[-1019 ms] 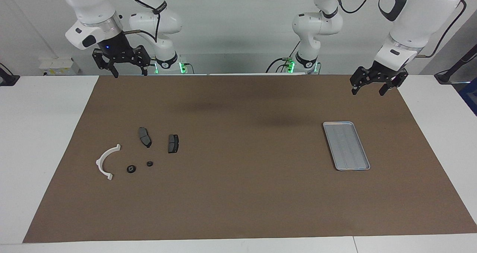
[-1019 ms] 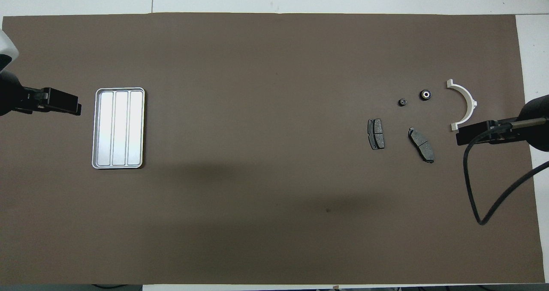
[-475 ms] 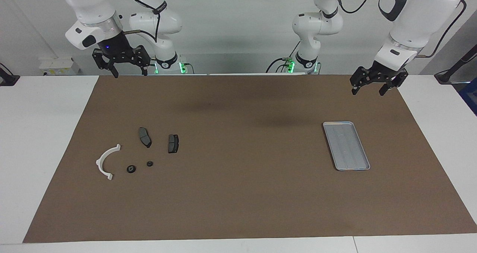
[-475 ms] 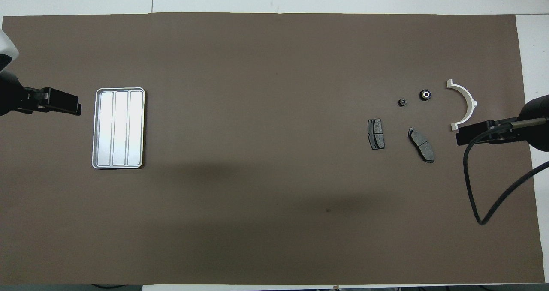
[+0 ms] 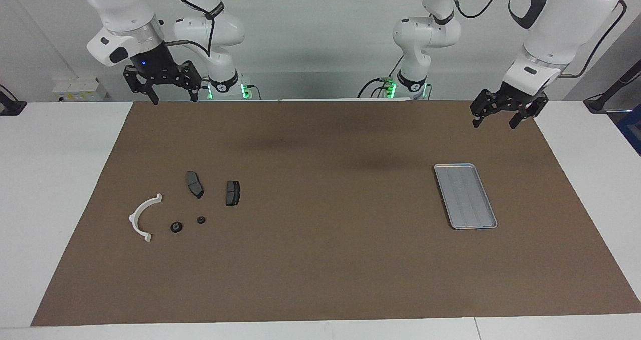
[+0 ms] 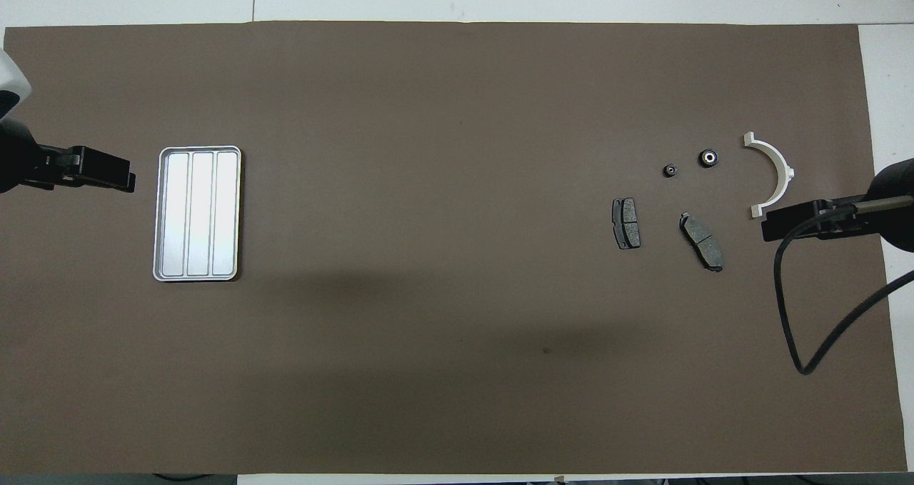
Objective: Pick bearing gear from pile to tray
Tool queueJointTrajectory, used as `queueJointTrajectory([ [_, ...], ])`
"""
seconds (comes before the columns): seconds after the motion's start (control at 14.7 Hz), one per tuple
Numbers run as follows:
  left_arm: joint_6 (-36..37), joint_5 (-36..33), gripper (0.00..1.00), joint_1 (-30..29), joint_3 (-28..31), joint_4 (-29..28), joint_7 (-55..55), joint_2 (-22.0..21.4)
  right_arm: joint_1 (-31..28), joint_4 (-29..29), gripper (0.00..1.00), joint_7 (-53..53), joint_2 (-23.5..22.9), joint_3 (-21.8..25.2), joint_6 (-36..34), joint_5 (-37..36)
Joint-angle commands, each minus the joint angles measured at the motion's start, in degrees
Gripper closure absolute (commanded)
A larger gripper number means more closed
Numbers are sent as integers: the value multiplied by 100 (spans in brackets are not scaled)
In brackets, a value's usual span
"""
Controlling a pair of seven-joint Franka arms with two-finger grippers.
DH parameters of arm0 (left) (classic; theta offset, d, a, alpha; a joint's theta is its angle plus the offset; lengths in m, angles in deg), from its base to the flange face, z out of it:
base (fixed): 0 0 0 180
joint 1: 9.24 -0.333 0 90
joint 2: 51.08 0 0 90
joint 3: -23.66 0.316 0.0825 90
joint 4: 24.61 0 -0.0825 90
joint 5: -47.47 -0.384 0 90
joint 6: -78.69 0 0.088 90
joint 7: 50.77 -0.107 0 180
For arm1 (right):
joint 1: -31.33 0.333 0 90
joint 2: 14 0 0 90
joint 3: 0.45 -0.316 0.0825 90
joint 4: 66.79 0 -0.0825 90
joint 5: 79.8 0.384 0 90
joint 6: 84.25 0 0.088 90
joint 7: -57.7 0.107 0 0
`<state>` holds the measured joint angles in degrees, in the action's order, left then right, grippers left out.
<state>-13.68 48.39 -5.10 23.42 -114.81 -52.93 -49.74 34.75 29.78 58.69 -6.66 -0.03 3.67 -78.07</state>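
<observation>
The pile (image 5: 185,207) lies on the brown mat (image 5: 320,260) toward the right arm's end of the desk, well apart from the tray (image 5: 465,196). Both the right claw (image 5: 173,98) and left claw (image 5: 494,120) hang raised, spread and empty

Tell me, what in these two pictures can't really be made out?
- Two small black round pieces: too small in both views to tell bearing from gear.
- Left gripper and right gripper: overhead view cuts their arms off at the edges.
- Tray: no small part shows in it.
</observation>
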Motion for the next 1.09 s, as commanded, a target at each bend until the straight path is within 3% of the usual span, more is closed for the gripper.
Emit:
queueJointTrajectory([
  [0.0,-1,23,0,17,15,-112,32,-108,-79,-24,0,86,92,-25,-65,125],
  [1.02,-1,23,0,17,15,-112,32,-108,-96,-15,0,60,136,10,-118,143],
])
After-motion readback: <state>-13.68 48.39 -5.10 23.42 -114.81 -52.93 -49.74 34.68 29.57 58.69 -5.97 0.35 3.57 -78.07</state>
